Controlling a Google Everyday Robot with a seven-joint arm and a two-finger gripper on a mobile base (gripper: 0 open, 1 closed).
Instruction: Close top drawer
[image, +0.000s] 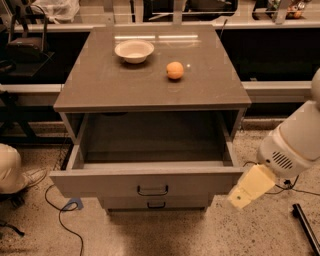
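The camera looks down from the front on a big grey cabinet with a flat brown-grey top (150, 90). The wide grey top drawer (105, 184) is pulled far out toward the camera. Its deep box is open to see, and nothing shows inside it. Its flat front panel has a small dark handle (152, 190) in the middle. Just under it peeks the front of a second grey drawer (125, 202), which is pushed in and has its own little dark handle.

On the cabinet top sits a small round white bowl (134, 50), near the back and to the left side. A round orange fruit (174, 70) sits to the right of the bowl, a little nearer the camera. The two are near each other but do not touch.

The robot's fat white arm (295, 142) comes in from the right edge. At its end is the pale yellow gripper (248, 189). It hangs low, just beside the right end of the top drawer's front panel. It holds nothing, and it cannot be told if it is wide or narrow.

The floor is speckled stone (260, 230). A thin black cable (60, 220) curls on it at the lower left.
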